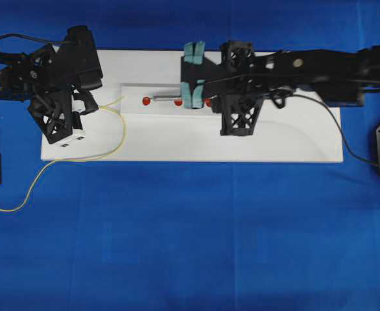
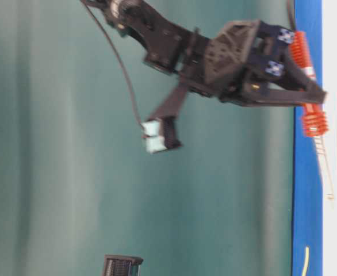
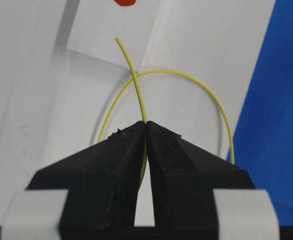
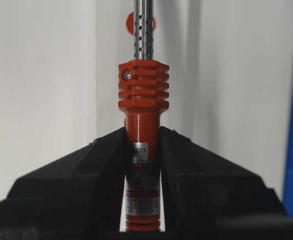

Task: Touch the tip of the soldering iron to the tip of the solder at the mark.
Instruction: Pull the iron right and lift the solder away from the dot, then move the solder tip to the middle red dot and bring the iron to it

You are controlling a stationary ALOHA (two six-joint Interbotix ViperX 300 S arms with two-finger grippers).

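Soldering iron (image 4: 142, 165) is clamped by its red handle between the right gripper (image 4: 142, 145) fingers, metal shaft pointing ahead over the raised strip of the white board (image 1: 242, 146); overhead, the shaft lies near the middle red mark (image 1: 178, 102), its tip reaching toward the leftmost red mark (image 1: 146, 101). Solder (image 3: 134, 75) is pinched between the left gripper (image 3: 145, 131) fingers, which are closed on it; a short free end rises past the fingertips toward a red mark at the top of the left wrist view, and the rest loops back over the board and trails onto the blue table (image 1: 177, 246). Judged step: both tools are in hand and the tips are being brought together; the two tips look well apart, not yet in contact. Next move calls for a fine, slow approach, as the thin wire end is likely to flex, so contact should land on the mark itself.
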